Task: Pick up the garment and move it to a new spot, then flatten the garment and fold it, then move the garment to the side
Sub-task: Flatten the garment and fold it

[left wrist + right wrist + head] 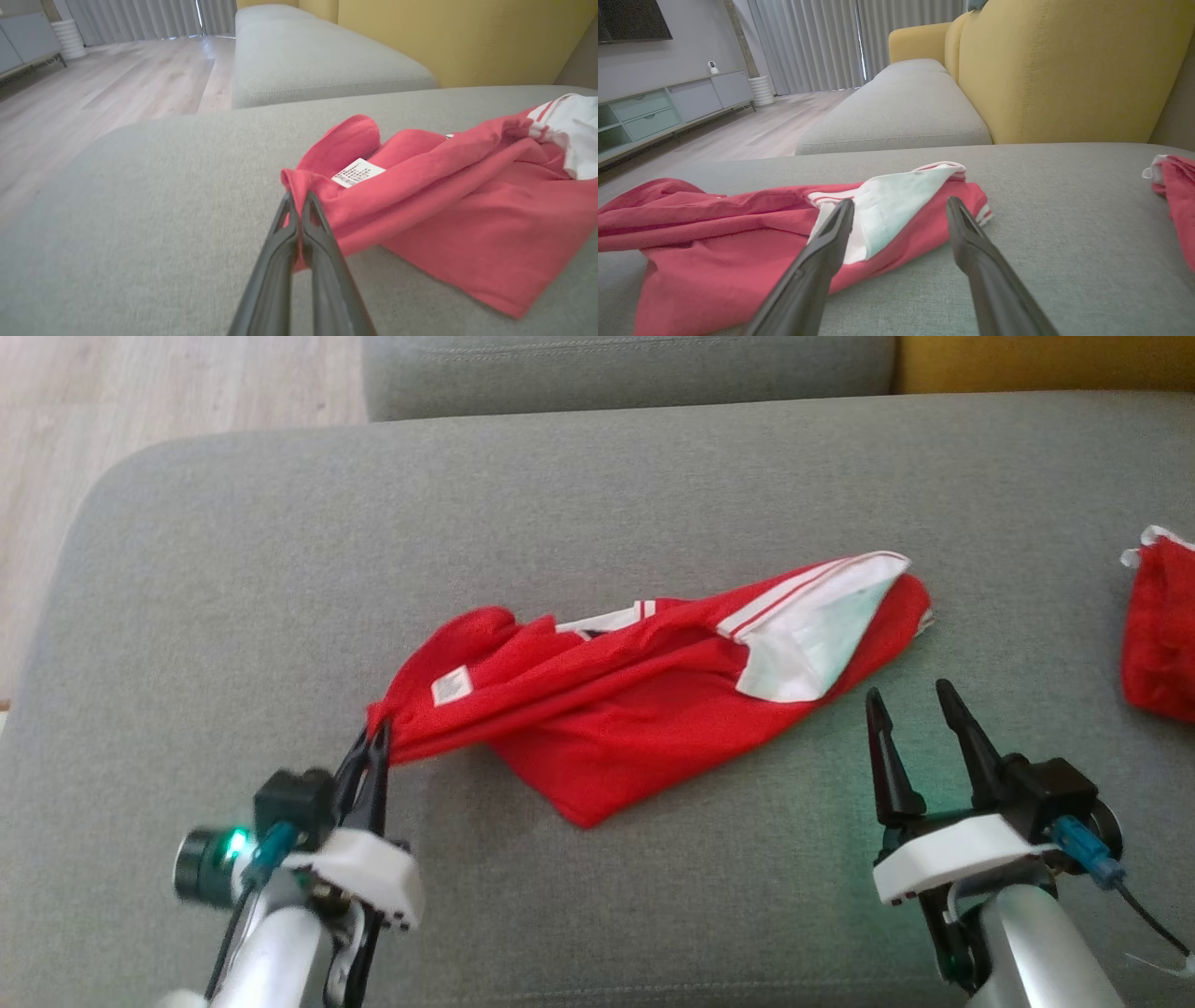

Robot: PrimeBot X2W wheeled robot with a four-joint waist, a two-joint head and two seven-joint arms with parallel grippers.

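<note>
The garment (644, 709) lay crumpled on the cushion (597, 457), its long axis running from its near-left corner to its white-lined far-right end. The left fingers (375, 756) were clenched on the near-left corner, which was bunched to a point. The right fingers (885, 747) stood spread wide, holding nothing, just short of the white-lined end, which lay ahead and slightly left of them. The free end looked like the right arm's to take.
</note>
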